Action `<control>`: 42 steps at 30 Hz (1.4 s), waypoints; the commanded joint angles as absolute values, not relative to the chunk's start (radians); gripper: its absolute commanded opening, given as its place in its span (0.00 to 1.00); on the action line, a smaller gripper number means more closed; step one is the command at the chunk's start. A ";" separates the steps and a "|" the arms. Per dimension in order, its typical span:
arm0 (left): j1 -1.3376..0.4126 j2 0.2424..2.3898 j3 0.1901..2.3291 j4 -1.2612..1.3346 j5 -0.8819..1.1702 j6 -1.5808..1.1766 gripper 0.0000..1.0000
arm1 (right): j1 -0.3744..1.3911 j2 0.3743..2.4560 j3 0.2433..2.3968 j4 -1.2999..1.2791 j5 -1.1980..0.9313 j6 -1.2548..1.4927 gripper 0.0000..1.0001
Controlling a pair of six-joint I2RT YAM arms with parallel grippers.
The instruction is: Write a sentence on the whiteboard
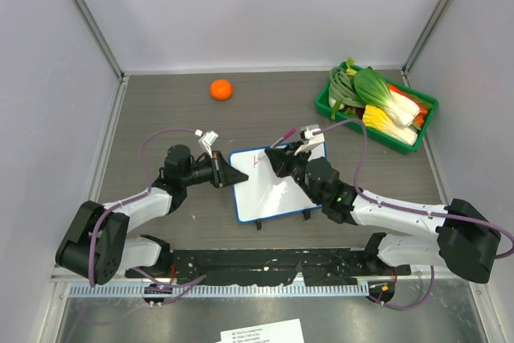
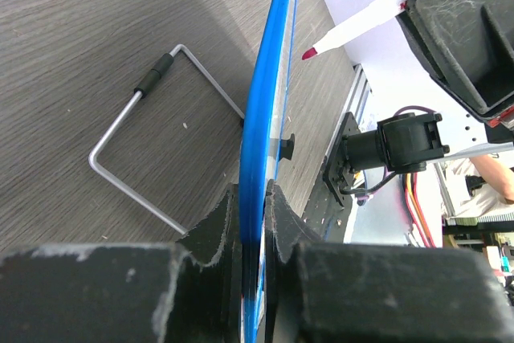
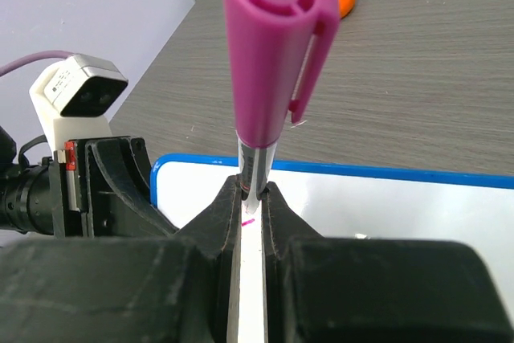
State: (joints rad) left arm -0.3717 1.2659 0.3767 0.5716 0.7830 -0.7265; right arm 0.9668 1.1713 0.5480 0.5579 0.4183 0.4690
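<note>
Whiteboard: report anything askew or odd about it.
The whiteboard sits rotated, not square to the table edge, its left edge clamped in the left fingers. Only a few short pink strokes mark its upper-left corner.

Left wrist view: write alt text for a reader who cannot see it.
The left gripper, jaws shut, clamps the blue edge of the whiteboard, seen edge-on. A pink-tipped marker points toward the board's face from the right, and a wire stand rests on the table to the left.
</note>
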 commanded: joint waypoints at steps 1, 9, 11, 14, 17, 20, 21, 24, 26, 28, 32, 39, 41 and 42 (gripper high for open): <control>-0.364 1.304 0.359 0.439 0.640 -0.568 0.00 | 0.969 1.157 0.620 0.574 0.439 0.446 0.01; -0.362 1.299 0.359 0.440 0.641 -0.568 0.00 | 0.966 1.210 0.670 0.538 0.462 0.417 0.01; -0.362 1.299 0.359 0.440 0.643 -0.569 0.00 | 0.968 1.218 0.673 0.528 0.468 0.414 0.01; -0.364 1.301 0.359 0.439 0.641 -0.568 0.00 | 0.965 1.218 0.664 0.520 0.471 0.419 0.01; -0.364 1.301 0.357 0.440 0.643 -0.568 0.00 | 0.965 1.221 0.654 0.520 0.469 0.425 0.01; -0.362 1.299 0.357 0.439 0.641 -0.566 0.00 | 0.963 1.230 0.644 0.522 0.471 0.436 0.01; -0.362 1.299 0.357 0.440 0.643 -0.568 0.00 | 0.963 1.236 0.643 0.522 0.471 0.439 0.01; -0.364 1.298 0.357 0.440 0.643 -0.568 0.00 | 0.960 1.246 0.634 0.526 0.468 0.443 0.01; -0.362 1.298 0.357 0.440 0.643 -0.568 0.00 | 0.960 1.247 0.627 0.523 0.469 0.448 0.01; -0.364 1.298 0.357 0.439 0.643 -0.568 0.00 | 0.959 1.241 0.617 0.522 0.468 0.454 0.01; -0.364 1.298 0.357 0.440 0.641 -0.566 0.00 | 0.960 1.235 0.606 0.514 0.456 0.460 0.01; -0.364 1.296 0.357 0.440 0.643 -0.566 0.00 | 0.959 1.221 0.583 0.500 0.436 0.485 0.01; -0.364 1.298 0.357 0.440 0.643 -0.566 0.00 | 0.960 1.216 0.574 0.497 0.434 0.492 0.01; -0.362 1.298 0.357 0.440 0.641 -0.568 0.00 | 0.960 1.210 0.572 0.495 0.431 0.494 0.01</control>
